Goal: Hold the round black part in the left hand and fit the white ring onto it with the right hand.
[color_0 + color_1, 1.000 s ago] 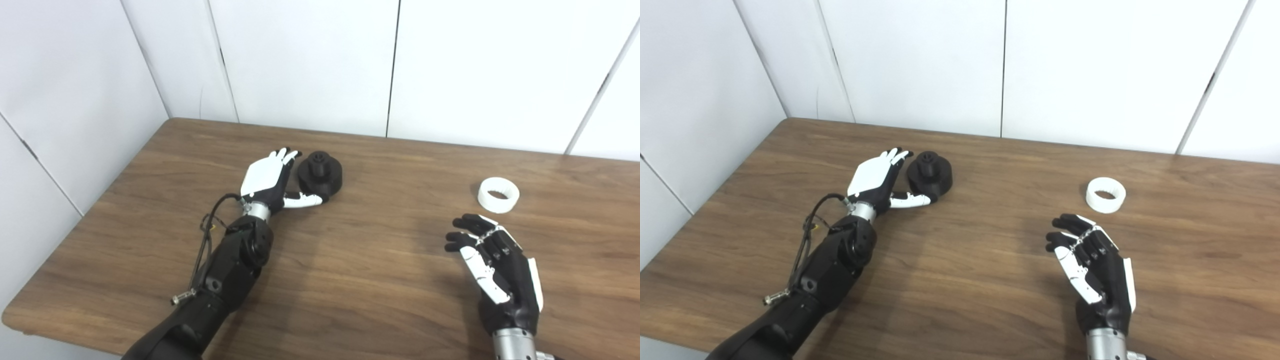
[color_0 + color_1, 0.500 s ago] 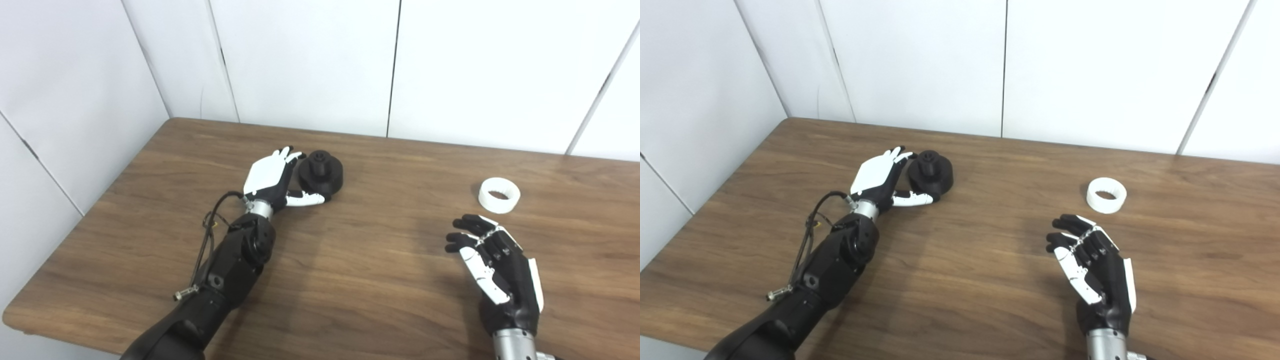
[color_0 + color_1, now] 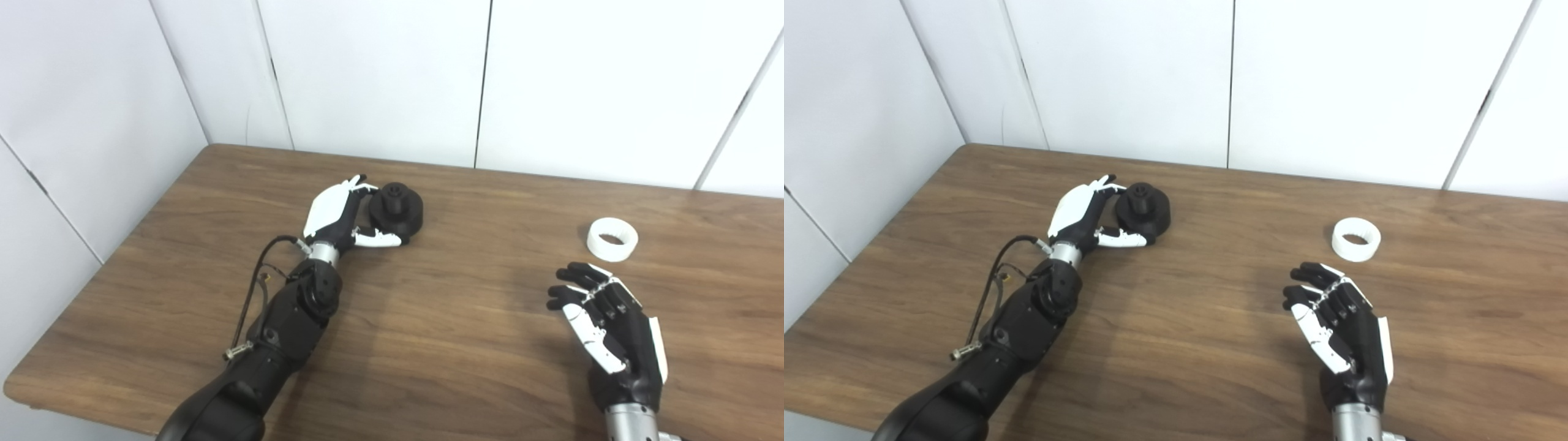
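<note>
A brown wooden table (image 3: 429,318) stands in a corner of white walls (image 3: 367,73).

The round black part (image 3: 397,211) sits on the table, on the far left side. It has a wide round base and a smaller knob on top. The left hand (image 3: 334,214) is right next to it, on its left side. The arm comes in from the near left and reaches far across the table. The back of the hand is white and faces up and to the left. The fingers (image 3: 358,184) curl over the far left edge of the black part. The thumb (image 3: 378,240) lies along the near edge of it. So the hand is wrapped partly around the black part and touches it. I cannot tell if the grip is tight. The part looks like it is on the table.

The white ring (image 3: 612,239) lies flat on the table, far over on the right side. It is well apart from the black part. Nothing touches it.

The right hand (image 3: 609,334) is near the ring, a bit closer to the robot. It does not touch the ring. Its fingers (image 3: 572,285) are bent a little but loose and spread. It holds nothing.
</note>
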Robot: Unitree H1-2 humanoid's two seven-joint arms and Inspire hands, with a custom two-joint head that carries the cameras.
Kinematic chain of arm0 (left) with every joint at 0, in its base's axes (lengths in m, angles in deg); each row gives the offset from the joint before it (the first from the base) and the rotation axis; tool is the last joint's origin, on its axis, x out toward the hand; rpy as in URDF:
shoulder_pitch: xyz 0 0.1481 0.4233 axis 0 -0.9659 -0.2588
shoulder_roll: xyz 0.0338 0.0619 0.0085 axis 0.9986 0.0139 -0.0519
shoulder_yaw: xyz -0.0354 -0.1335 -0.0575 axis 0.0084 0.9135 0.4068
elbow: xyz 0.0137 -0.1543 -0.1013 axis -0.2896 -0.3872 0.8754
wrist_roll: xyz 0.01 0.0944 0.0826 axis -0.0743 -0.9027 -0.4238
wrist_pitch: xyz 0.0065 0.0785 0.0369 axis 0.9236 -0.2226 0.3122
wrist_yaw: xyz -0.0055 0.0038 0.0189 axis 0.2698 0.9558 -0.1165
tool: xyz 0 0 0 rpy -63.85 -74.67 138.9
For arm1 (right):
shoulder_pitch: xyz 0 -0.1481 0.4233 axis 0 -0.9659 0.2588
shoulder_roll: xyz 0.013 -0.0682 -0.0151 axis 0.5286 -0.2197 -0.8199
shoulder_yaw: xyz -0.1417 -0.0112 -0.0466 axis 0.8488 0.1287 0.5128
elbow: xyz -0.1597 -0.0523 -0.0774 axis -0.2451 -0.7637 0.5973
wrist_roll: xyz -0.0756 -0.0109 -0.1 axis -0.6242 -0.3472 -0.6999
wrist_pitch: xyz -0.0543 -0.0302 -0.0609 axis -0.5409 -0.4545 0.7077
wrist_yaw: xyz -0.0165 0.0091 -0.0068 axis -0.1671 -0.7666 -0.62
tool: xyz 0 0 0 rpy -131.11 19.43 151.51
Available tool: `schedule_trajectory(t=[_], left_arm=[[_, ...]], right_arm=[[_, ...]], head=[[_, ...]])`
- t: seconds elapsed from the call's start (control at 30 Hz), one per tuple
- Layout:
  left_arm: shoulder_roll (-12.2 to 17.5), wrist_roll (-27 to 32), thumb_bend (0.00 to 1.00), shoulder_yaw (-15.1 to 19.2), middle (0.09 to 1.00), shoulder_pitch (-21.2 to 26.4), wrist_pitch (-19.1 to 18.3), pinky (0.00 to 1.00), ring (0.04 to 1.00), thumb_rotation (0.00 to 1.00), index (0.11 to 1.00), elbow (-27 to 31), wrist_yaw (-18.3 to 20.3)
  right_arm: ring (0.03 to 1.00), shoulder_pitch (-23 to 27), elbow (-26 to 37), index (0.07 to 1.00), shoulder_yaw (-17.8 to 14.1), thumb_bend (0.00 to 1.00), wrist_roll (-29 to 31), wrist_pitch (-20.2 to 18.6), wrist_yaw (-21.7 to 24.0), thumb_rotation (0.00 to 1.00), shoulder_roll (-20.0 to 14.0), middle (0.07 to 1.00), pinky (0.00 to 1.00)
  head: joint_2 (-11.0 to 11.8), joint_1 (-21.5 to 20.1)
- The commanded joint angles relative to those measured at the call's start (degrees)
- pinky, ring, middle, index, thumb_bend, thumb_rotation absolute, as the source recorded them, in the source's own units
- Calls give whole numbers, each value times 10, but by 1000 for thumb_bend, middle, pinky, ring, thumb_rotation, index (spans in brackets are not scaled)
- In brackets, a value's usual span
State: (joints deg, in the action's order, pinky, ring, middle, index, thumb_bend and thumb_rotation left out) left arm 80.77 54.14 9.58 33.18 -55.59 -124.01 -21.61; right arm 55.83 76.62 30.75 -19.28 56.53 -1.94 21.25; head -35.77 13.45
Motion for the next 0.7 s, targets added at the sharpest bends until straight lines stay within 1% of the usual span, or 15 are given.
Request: schedule_trajectory(t=[0.0,0.2,0.37,0.47,0.53,0.6,0.67], left_arm=[[-1,-4,842,-5,954,20,7,940,966,263,653,-8,-7],[-2,0,834,-6,951,18,7,942,963,250,644,-8,-9],[-1,6,834,-8,950,13,4,960,964,245,642,0,-2],[-2,7,846,-11,947,10,4,905,959,251,631,1,-1],[-3,9,851,-13,945,8,6,891,956,248,624,-1,-1],[-4,12,844,-15,949,4,3,925,964,249,625,4,6],[-6,14,845,-17,951,-1,-3,934,969,256,626,13,12]], right_arm=[[562,-14,-1,618,-7,522,5,7,7,185,-4,632,489],[563,-13,-3,617,-8,525,4,9,7,193,-5,633,489],[566,-15,0,615,-7,537,2,8,6,205,-5,632,492],[565,-15,1,614,-7,531,3,7,8,206,-6,633,497],[565,-15,1,614,-7,529,3,7,8,206,-6,633,498],[563,-16,2,613,-8,537,3,7,7,205,-6,631,494],[562,-15,1,615,-8,534,5,8,8,202,-6,630,493]], head=[[0,1],[0,2],[-1,2],[-1,2],[-1,2],[-2,2],[-2,1]])
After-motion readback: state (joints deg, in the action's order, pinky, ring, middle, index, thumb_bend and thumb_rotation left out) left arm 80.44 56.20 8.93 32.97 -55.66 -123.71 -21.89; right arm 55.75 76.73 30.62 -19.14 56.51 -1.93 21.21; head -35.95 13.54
